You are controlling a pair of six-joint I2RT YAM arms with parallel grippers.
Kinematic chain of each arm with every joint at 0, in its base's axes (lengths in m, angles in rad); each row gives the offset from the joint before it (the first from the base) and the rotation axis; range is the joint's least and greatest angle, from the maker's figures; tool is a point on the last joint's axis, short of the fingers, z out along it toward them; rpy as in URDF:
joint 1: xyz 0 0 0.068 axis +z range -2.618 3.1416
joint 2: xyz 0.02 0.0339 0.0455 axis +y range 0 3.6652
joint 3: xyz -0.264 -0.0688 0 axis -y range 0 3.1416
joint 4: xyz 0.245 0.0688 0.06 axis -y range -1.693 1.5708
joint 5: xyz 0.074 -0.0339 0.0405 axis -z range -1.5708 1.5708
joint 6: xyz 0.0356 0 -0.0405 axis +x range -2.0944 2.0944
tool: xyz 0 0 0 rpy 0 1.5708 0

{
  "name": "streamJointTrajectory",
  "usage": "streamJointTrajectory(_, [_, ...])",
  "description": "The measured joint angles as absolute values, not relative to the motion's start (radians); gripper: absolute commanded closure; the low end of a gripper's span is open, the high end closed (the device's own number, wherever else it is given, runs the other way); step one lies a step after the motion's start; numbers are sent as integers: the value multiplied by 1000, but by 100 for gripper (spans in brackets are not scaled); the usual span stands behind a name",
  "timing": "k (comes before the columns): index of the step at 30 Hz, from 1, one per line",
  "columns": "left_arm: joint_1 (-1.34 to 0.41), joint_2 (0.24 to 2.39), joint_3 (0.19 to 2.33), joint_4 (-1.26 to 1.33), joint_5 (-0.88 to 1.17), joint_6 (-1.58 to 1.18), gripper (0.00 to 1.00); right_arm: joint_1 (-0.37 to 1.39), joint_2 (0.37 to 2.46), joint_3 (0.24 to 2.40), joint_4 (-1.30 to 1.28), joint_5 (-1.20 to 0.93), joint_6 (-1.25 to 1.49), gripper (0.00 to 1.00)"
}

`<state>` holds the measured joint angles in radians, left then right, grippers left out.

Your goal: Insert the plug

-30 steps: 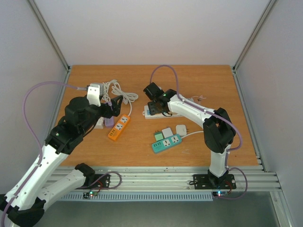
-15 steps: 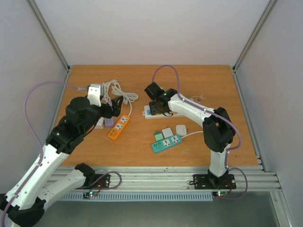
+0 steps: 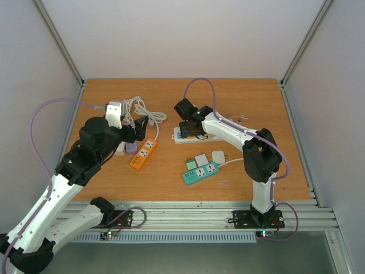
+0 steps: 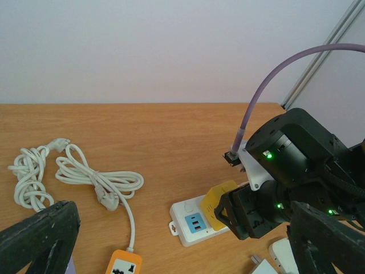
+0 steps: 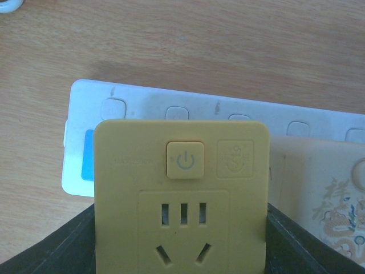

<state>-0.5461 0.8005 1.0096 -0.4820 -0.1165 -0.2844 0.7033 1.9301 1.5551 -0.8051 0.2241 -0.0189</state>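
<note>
Right claw (image 3: 191, 127): clamped on the yellow adapter plug (image 5: 181, 188), with black fingers (image 5: 54, 254) pressed against both side faces. In the right wrist view the plug's face is toward the camera, with its power button at 12 o'clock above the socket holes. The plug sits directly over the white power strip (image 5: 142, 105) and hides the strip's near edge. Whether its prongs are in a socket cannot be told.

A cream patterned adapter (image 5: 319, 182) stands on the same strip, just beside the plug at 3 o'clock.

Left claw (image 3: 138, 129): fingers spread wide with nothing between them. It hangs over the left part of the desk (image 3: 256, 103), well apart from the strip and pointed toward it.

Layout, top view:
- The white strip lies near the desk centre.
- An orange power strip (image 3: 144, 154) lies at 8 o'clock from the white strip.
- A teal power strip (image 3: 201, 173) lies at 6 o'clock from the white strip.
- Small white adapters (image 3: 201, 160) lie just beside the teal strip's far edge.
- A coiled white cable (image 3: 142, 111) lies at 12 o'clock from the orange strip.
</note>
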Motion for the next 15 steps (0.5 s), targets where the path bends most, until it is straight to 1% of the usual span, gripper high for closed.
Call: streamJointTrajectory(15, [-546,806,1000,-482,-116,-285,1,704,1961,1589,-832,244,22,49])
